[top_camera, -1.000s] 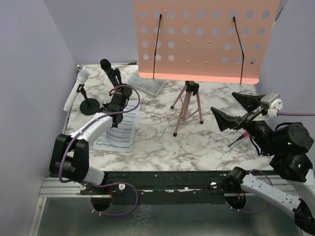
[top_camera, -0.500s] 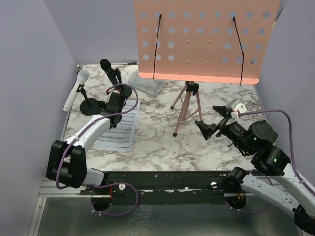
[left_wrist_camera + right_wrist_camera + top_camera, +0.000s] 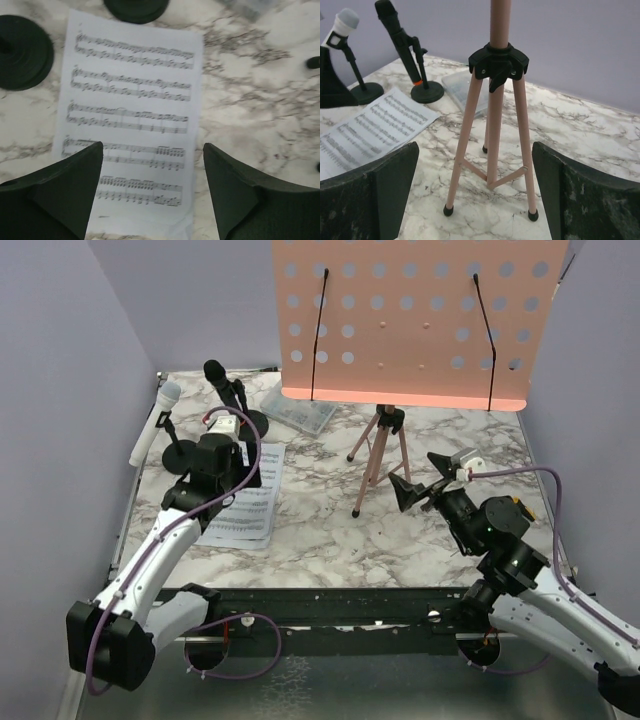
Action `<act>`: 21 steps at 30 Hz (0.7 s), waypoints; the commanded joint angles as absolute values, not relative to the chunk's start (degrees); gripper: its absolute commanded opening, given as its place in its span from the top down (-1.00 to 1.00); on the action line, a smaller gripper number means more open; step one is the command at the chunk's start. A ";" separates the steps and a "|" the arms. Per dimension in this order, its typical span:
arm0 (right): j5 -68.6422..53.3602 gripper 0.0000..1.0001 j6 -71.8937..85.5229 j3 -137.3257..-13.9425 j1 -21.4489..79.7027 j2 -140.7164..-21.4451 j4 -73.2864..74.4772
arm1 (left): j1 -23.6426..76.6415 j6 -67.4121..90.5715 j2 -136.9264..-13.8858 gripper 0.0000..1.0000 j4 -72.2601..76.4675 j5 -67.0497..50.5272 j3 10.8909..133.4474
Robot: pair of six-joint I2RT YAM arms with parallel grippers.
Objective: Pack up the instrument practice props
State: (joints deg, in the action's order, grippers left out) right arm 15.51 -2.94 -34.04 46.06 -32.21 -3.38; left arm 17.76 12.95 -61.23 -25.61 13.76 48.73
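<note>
no text readable on sheet-music page (image 3: pixel 131 100)

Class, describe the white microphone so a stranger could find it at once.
Start at the big pink perforated board at the back, then go to the table's far-left corner. Two microphones stand tilted there; the white microphone is nearest the wall, left of the black microphone.

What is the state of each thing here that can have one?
tripod legs: spread, feet on the table.
music-sheet board: upright on the tripod legs.
sheet-music page: lying flat, printed side up.
black microphone: tilted in the right holder.
white microphone: tilted in the left holder.
left hand: open, empty, over the page.
right hand: open, empty, facing the tripod legs.
</note>
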 commanded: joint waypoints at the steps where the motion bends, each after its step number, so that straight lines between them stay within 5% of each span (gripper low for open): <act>1: 20.91 -1.00 -4.32 -30.75 46.23 -34.86 -20.34 | 18.69 18.75 -54.52 -0.67 -11.98 -3.98 42.71; 9: 19.43 -0.87 -0.63 -31.85 44.69 -44.37 -28.36 | 23.62 24.19 -48.46 -0.69 11.89 -9.57 34.35; 21: 5.12 -0.59 -0.55 -27.26 31.65 -46.50 -38.23 | 34.24 23.60 -54.62 -0.69 21.59 -5.64 37.75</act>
State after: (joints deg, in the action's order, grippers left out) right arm 13.89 -0.91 -27.88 35.75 -45.87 -33.63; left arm 32.14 23.16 -52.53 16.05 -6.59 35.40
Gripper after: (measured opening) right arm 0.804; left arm 0.843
